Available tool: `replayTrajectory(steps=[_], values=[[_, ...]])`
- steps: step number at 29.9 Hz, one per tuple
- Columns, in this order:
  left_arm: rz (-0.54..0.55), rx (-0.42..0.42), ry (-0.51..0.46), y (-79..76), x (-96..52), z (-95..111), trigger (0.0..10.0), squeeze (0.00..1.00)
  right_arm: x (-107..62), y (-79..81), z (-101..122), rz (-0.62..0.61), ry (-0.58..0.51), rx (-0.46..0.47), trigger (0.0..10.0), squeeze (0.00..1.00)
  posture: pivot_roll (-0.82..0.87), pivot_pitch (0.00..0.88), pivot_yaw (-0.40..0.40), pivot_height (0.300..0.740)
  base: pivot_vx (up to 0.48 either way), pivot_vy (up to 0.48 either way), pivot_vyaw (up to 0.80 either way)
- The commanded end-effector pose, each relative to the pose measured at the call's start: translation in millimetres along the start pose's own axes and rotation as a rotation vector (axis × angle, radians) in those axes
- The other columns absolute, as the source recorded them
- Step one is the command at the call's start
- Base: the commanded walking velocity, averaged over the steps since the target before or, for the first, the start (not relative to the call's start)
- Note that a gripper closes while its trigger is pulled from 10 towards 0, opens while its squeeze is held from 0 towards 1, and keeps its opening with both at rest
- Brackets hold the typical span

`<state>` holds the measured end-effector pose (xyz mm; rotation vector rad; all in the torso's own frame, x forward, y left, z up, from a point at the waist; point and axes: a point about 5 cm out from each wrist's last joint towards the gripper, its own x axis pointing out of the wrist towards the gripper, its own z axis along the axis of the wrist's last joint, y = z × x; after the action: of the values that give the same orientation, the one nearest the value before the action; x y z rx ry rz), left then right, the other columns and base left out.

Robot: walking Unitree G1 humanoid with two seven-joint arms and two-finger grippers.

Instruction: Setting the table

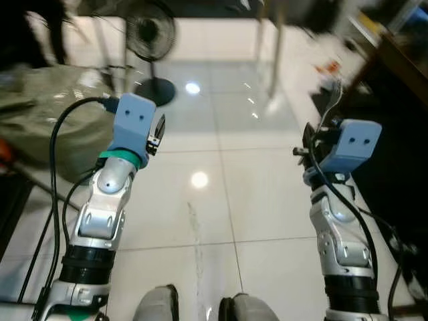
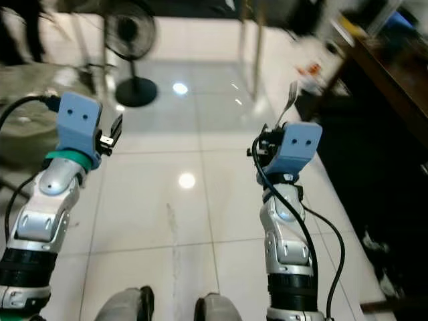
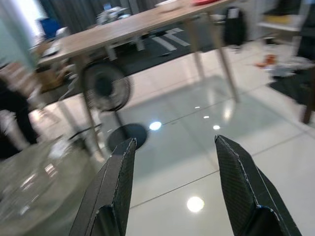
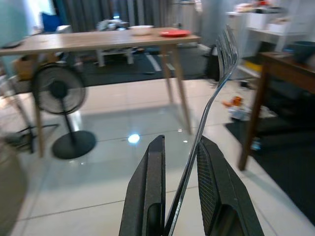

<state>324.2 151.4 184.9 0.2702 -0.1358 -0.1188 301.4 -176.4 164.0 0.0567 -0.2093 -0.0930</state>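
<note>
Nearest the camera, the right gripper [image 4: 179,206] is clamping its two black fingers on the handle of a slim silver metal fork [image 4: 206,118], whose long axis is running up and away from the fingers with the tines [image 4: 225,49] pointing toward the long light wooden table [image 4: 88,42]. On that table a white bowl [image 4: 141,29] and a flat red plate [image 4: 175,33] are sitting side by side; their contents cannot be made out. The left gripper [image 3: 179,191] is hovering with its fingers spread apart over the glossy white tiled floor [image 1: 221,187], short of the table and the black standing fan [image 3: 106,91] before it.
</note>
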Motion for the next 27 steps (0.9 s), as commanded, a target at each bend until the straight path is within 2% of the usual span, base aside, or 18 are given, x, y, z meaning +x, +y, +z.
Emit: replayTrajectory(steps=[1, 27], values=[[-0.009, -0.004, 0.008, -2.9, -0.2, -1.0, 10.0, 0.0, -0.7, -3.1, -2.6, -0.015, 0.016, 0.009, 10.0, 0.0, 0.06, 0.011, 0.019, 0.74, 0.0, 0.0, -0.8], [-0.016, 0.004, 0.035, -4.0, -3.6, -8.2, 10.0, 0.0, -0.5, -3.2, -3.2, -0.011, 0.018, 0.004, 10.0, 0.0, 0.06, 0.003, 0.017, 0.74, 0.0, 0.0, -0.8]])
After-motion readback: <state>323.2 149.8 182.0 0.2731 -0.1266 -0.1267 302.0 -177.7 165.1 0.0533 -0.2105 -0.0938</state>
